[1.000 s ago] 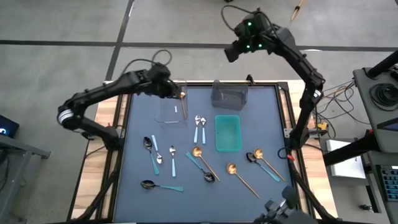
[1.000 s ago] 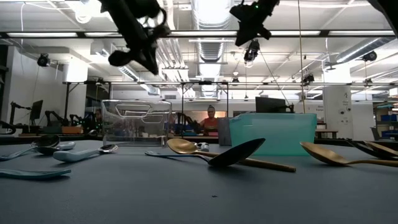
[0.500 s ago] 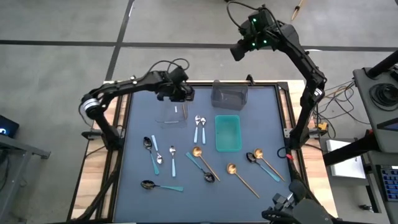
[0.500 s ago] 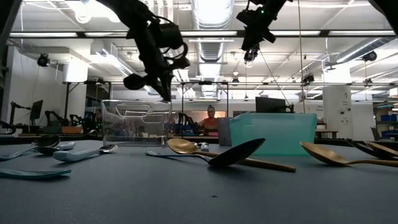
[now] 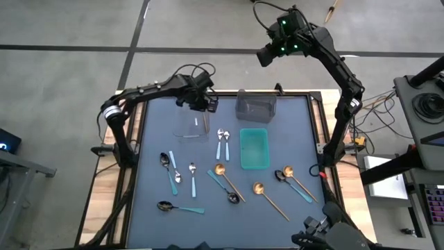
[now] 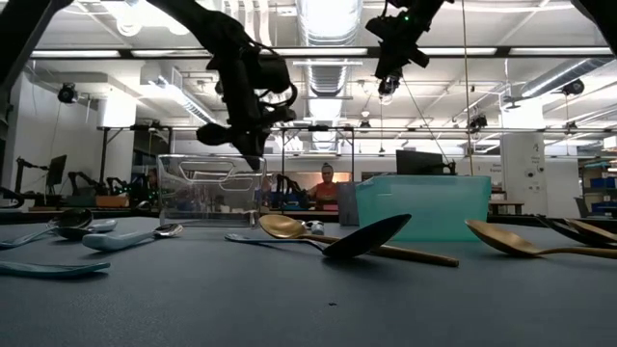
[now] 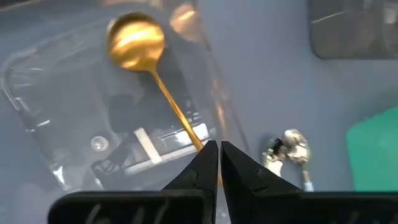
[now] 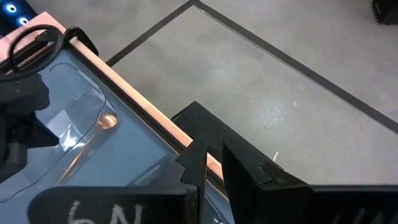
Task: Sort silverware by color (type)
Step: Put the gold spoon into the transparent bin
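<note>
My left gripper (image 5: pixel 203 107) hangs over the clear bin (image 5: pixel 186 129) at the table's far left, shut on nothing. In the low view it is level with the bin's rim (image 6: pixel 253 160). A gold spoon lies inside the bin. Other spoons lie flat on the mat: gold ones (image 5: pixel 269 198), blue-handled ones (image 5: pixel 222 139) and teal-handled ones (image 5: pixel 179 207). My right gripper (image 5: pixel 266 54) waits high beyond the far edge, its fingers (image 8: pixel 194 163) almost together with nothing between them. My left gripper hangs above the gold spoon's handle, with nothing between its two fingertips. The fingers come steeply from above, and the handle lies below their tips. The bowl (image 7: pixel 135 40) points away from the fingers, in the clear bin.
A grey bin (image 5: pixel 256 104) stands at the far middle and a teal bin (image 5: pixel 254 148) in front of it. Wooden table edges (image 5: pixel 116 125) frame the dark mat. In the low view a person sits far behind the bins (image 6: pixel 326 183).
My left gripper has sunk from high above down to the clear bin's rim and has tipped more steeply downward. It has stayed shut and empty.
</note>
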Motion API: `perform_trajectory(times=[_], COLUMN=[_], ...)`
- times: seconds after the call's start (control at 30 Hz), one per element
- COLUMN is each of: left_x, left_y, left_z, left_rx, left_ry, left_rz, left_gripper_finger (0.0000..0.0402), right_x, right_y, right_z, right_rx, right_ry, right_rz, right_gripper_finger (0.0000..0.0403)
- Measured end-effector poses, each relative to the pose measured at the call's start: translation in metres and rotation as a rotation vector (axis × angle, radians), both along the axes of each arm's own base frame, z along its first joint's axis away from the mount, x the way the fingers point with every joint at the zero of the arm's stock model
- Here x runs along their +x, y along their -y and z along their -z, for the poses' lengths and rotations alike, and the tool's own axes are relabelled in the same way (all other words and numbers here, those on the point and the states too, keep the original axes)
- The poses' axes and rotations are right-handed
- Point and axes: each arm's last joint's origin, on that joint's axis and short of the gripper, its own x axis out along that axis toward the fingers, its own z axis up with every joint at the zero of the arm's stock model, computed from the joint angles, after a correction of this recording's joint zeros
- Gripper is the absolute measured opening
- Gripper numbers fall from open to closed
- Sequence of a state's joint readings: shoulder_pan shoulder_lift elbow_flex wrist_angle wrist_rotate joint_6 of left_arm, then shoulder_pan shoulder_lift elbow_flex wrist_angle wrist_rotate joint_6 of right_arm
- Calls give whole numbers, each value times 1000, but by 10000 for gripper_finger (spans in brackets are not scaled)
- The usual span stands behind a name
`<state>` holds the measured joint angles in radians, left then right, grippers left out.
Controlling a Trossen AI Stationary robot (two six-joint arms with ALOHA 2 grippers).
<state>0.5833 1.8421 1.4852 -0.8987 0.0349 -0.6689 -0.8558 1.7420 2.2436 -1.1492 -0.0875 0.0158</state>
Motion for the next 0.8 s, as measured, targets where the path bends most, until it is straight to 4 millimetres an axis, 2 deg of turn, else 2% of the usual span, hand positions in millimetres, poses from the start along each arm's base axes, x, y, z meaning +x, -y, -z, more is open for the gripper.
perform_trajectory(times=[0.2, 0.33, 0.43, 0.57, 0.8], left_x=[-7, -8, -5, 0, 1], left_y=[2, -1, -7, -13, -18], left_z=[8, 11, 11, 18, 34], left_rx=[7, 93, 144, 162, 147], left_ry=[-40, -90, -56, -34, -81], left_rz=[44, 15, -3, -11, 4], left_gripper_finger=[67, 117, 144, 156, 153], right_x=[0, -1, -1, 0, 1], right_y=[-1, -1, -1, -2, -3], right_z=[1, 2, 2, 2, 2], right_rx=[15, 27, 30, 35, 42], right_ry=[0, -4, -1, 3, 9], right_rz=[7, 13, 18, 20, 25], right_gripper_finger=[38, 38, 38, 38, 38])
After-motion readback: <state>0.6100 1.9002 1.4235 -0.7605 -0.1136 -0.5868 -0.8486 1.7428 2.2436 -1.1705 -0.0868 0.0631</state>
